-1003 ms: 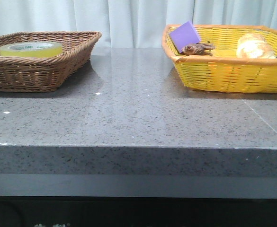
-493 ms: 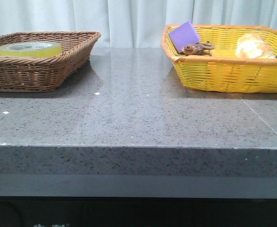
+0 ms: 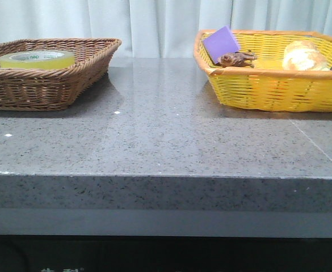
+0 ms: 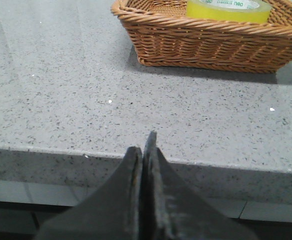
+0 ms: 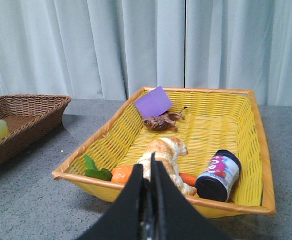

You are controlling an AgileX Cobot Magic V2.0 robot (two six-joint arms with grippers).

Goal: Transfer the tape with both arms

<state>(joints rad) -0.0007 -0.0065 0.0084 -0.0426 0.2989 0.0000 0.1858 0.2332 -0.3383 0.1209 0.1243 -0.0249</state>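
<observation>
Plainly, the tape (image 3: 36, 58) lies flat in the brown wicker basket (image 3: 69, 79) at the left, ahead of the left gripper (image 4: 143, 150), fingers pressed together, while the right gripper (image 5: 150, 172), likewise closed, faces the yellow basket (image 5: 235, 200).

Left gripper (image 4: 145, 150): two flat dark-grey fingers, tapered, scuffed matte metal. Right gripper (image 5: 149, 172): same black angular wedge-shaped fingers.

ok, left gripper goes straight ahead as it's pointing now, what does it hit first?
Probably the brown wicker basket holding the tape. The left gripper, shut, points over bare countertop toward its near wall; height is unclear.
</observation>
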